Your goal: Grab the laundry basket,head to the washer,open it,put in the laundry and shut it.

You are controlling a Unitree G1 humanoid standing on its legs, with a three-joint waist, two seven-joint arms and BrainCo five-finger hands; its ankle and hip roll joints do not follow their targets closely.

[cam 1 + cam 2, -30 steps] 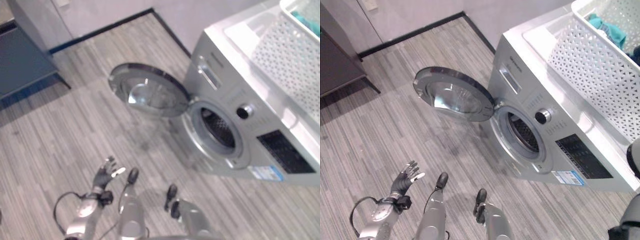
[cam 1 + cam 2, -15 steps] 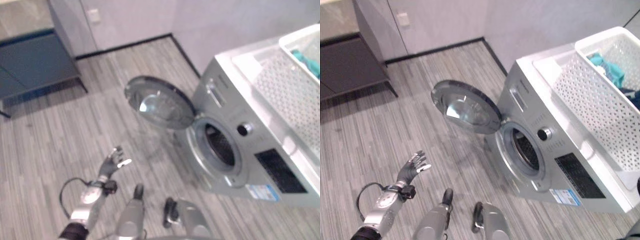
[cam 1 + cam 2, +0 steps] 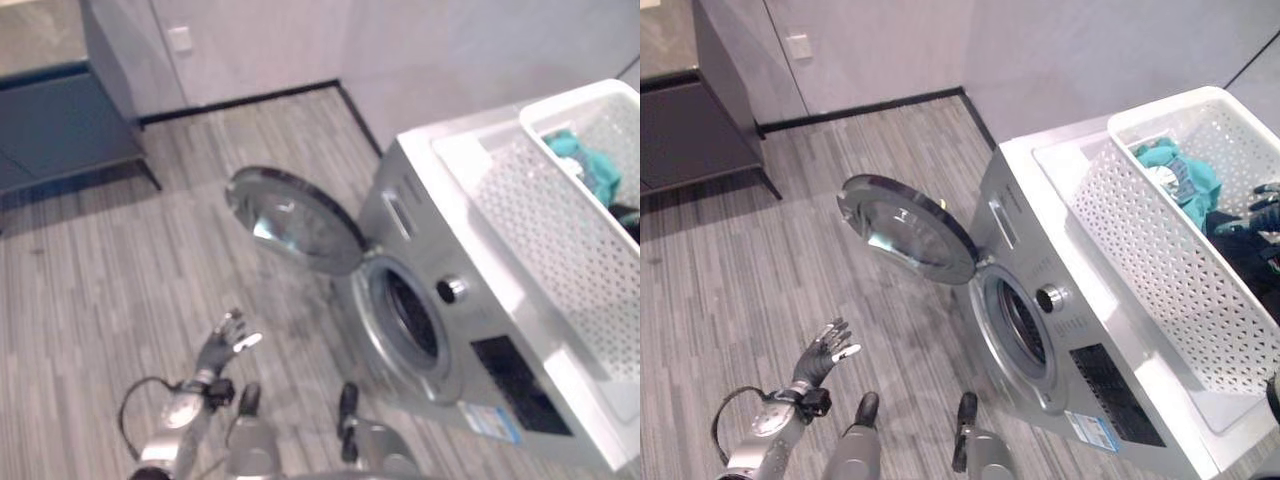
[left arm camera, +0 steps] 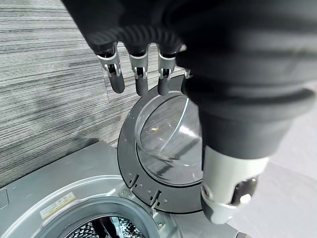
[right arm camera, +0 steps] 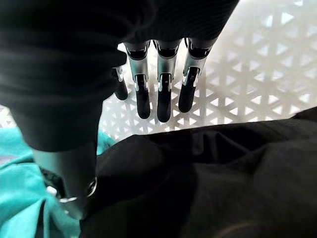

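Washer (image 3: 1060, 350) door (image 3: 905, 228) stands swung wide on its hinge, drum mouth (image 3: 1018, 322) dark and unobstructed. Laundry basket (image 3: 1180, 240), white lattice plastic, sits on top of the washer, toward the robot's right. Inside it: a teal garment (image 3: 1180, 178) at the far end, a black garment (image 5: 208, 183) nearer the right arm.

Left robot hand (image 3: 825, 350) hangs low over the striped floor (image 3: 740, 270), well apart from the door, fingers straight and spread, holding nothing. Its wrist view looks past the fingers at the glass of the open door.

Right robot hand (image 5: 158, 94) is inside the basket, fingers straight, tips hovering just above the black cloth with the lattice wall behind them. Thumb hangs down near the seam between teal and black. No grip closed on anything yet. In the right eye view the right robot hand shows at the basket's far right edge.

Judged stage: door opened, loading about to start.

Risks from here:
- Closing the fingers from above may catch only a thin fold of black cloth; the garment could slip free on the lift
- Fingertips could snag in the lattice holes if the reach goes too deep or too near the wall
- Pulling cloth sideways may drag the light basket toward the washer's edge
- Trailing cloth could hang over the drum rim and foul the door when shut
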